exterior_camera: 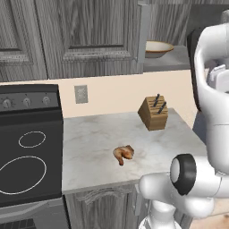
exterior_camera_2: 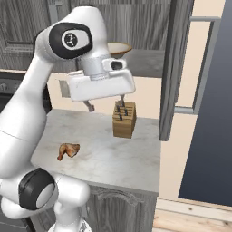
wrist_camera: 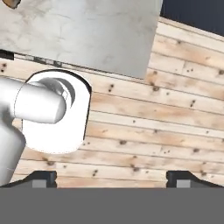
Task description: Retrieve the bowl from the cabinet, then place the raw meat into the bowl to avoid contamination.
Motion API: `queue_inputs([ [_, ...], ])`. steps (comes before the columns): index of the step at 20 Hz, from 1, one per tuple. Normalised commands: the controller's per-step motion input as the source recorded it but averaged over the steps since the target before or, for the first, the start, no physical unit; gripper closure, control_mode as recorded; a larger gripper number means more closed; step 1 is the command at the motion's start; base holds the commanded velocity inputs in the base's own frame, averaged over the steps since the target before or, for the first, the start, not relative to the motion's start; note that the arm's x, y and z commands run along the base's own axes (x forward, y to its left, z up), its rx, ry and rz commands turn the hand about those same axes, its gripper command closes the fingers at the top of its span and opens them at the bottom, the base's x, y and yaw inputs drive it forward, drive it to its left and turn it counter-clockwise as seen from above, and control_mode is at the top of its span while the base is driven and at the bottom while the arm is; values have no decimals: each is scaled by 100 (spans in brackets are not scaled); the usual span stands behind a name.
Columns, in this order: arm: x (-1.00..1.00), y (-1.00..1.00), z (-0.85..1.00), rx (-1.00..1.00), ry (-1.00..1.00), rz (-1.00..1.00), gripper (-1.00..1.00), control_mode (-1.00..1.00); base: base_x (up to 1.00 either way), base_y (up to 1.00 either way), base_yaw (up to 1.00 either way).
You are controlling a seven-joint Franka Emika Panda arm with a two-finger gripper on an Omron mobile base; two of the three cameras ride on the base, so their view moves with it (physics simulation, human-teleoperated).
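Fingertips (wrist_camera: 41, 178) spread wide, holding nothing; we see the bowl (exterior_camera: 157, 47) unretrieved on the cabinet (exterior_camera: 179, 60) shelf above them, raw meat (exterior_camera: 124, 154) on the counter (exterior_camera: 94, 134).

Marble-look matt counter (exterior_camera: 94, 134), seemingly wooden knife block (exterior_camera: 153, 113).

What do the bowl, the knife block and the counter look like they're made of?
The bowl, on the open cabinet's shelf, looks like glazed ceramic: smooth beige wall, darker brown rim. The knife block looks like light unfinished wood, with visible grain and dark handles sticking out. The counter looks like polished marble or similar stone: pale grey with faint veining.
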Motion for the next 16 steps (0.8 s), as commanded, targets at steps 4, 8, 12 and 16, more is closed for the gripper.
queue_inputs([
  [4, -16, 63, 0, 20, -50, -11, -100, -100, 0, 0, 0],
  [8, 1, 68, 0, 8, -49, -12, -100, -100, 0, 0, 0],
  [12, 5, 77, 19, -2, -48, -12, -100, -100, 0, 0, 0],
  [16, 5, 69, 48, -5, -44, -7, -100, -100, 0, 0, 0],
])
